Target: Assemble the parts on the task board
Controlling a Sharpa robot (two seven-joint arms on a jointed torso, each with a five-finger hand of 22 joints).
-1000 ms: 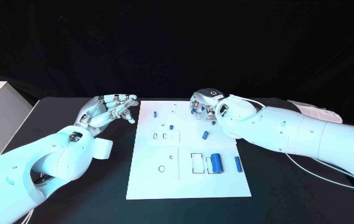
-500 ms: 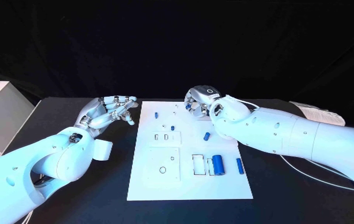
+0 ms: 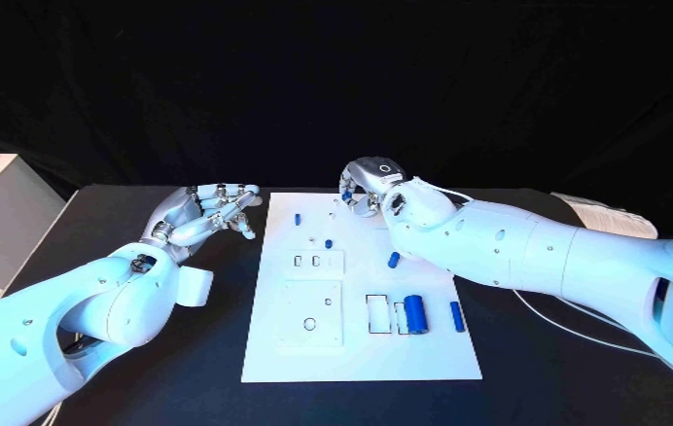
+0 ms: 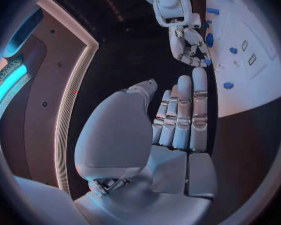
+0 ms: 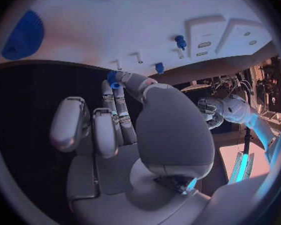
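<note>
Transport step, judged: right hand above far edge of task board, pinching small blue part at fingertips. Left hand empty, fingers apart, over worktop left of board. Next, presumably: lowering onto a peg.

The left arm is extended from the near left, and its left hand is held partly open with the fingers slightly bent. The right arm is stretched in from the right, its right hand bent downward at the wrist. A small blue part is pinched at the right hand's fingertips.
</note>
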